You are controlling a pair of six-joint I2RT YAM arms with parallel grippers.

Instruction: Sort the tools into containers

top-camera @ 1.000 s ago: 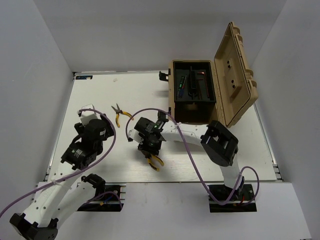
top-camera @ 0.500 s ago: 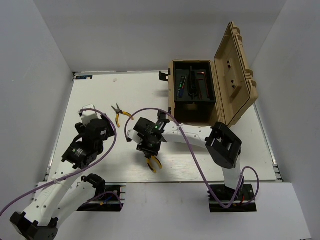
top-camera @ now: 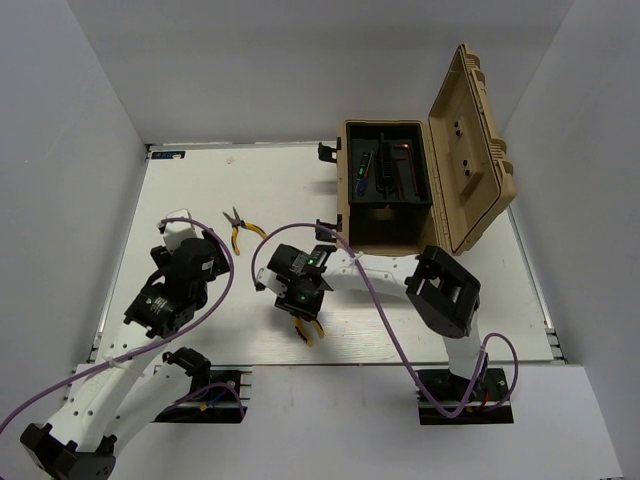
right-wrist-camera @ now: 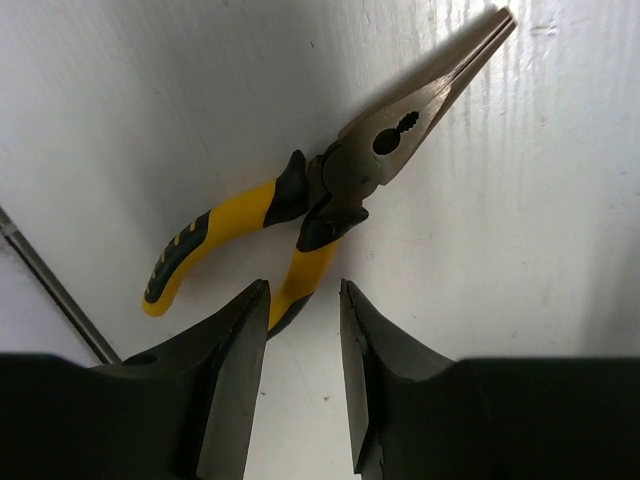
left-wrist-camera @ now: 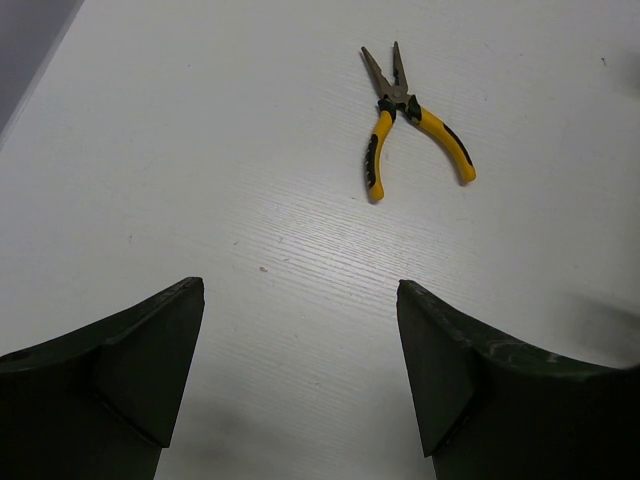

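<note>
Right tool (right-wrist-camera: pixel 303 298) astride pliers (right-wrist-camera: pixel 385 150) handle

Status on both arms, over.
Left tool open, empty. Right tool straddling one handle of pliers, grip unconfirmed. Second pliers lies ahead of left tool. Nothing blocking.

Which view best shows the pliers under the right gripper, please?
Right wrist view: the long-nose pliers fill the frame, one yellow handle between the fingers of the right gripper. The top external view shows only their handle ends under the gripper; the left wrist view shows only the other pliers.
</note>
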